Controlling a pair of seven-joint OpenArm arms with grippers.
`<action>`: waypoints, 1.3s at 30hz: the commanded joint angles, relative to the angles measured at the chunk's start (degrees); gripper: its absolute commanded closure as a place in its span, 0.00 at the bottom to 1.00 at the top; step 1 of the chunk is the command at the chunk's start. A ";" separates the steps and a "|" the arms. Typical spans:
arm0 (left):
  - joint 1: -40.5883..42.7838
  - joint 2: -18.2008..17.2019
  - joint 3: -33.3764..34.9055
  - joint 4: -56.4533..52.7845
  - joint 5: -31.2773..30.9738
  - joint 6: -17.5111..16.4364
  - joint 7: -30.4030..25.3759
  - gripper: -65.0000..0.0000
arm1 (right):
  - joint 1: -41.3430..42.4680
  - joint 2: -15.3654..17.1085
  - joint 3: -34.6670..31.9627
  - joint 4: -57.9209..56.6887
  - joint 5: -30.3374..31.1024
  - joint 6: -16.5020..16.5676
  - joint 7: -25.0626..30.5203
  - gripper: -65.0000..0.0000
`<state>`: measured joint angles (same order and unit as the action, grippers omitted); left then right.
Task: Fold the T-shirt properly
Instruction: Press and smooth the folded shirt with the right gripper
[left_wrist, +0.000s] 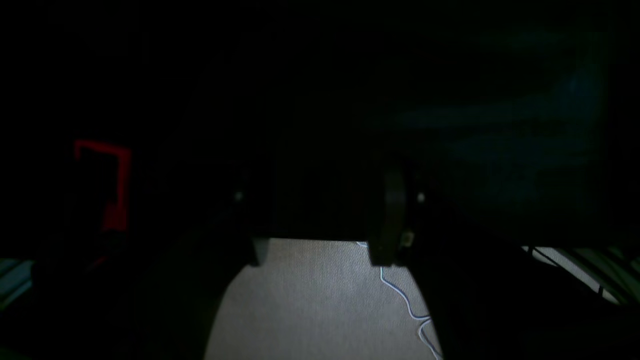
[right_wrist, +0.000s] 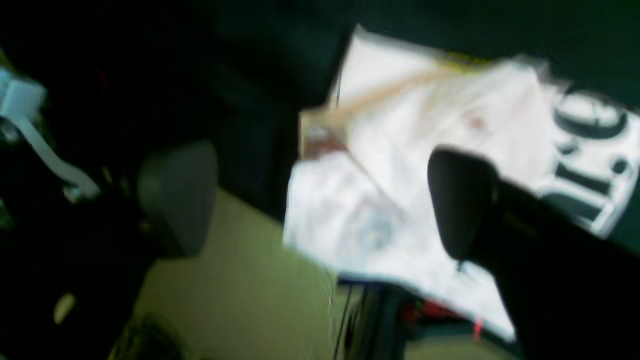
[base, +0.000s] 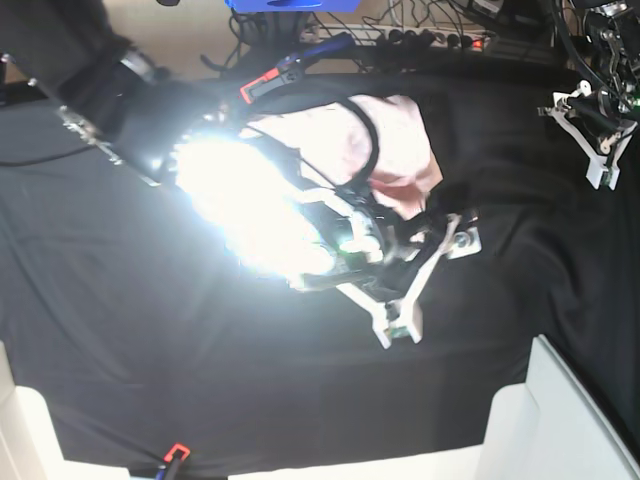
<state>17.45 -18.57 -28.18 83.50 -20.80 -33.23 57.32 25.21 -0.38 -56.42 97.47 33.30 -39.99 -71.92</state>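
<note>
The pale pink T-shirt (base: 395, 150) lies bunched on the black table cloth at the back middle. In the blurred right wrist view the T-shirt (right_wrist: 400, 150) shows a folded layer and black lettering at its right end. My right gripper (base: 432, 285) hangs over the cloth just in front of the shirt, open. Its fingers (right_wrist: 177, 195) stand wide apart with nothing between them. My left gripper (base: 598, 135) is at the far right, away from the shirt. In the very dark left wrist view the left gripper (left_wrist: 317, 250) shows its jaws apart, holding nothing.
The black table cloth (base: 150, 350) covers the table. White panels stand at the front right (base: 560, 420) and front left (base: 20, 430). Clamps sit at the front edge (base: 175, 455) and back edge (base: 320, 50). Strong glare hides part of the right arm (base: 250, 200). Cables crowd the back.
</note>
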 joint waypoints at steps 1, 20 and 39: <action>0.00 -1.26 -0.43 0.76 -0.17 -0.13 -0.75 0.56 | 0.24 -0.10 1.00 1.39 0.59 -0.01 0.32 0.00; 0.61 -1.34 -19.42 -6.71 9.50 0.05 -0.92 1.00 | -13.65 3.77 9.96 -12.15 0.33 -0.01 8.93 1.00; -0.35 -0.91 -19.51 -5.39 11.96 -0.13 -0.92 1.00 | -8.46 -3.53 7.15 -19.54 0.42 -0.01 14.65 1.00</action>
<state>17.15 -18.26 -47.27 77.01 -8.86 -33.30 56.93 15.25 -2.96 -49.41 77.28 33.91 -39.97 -57.87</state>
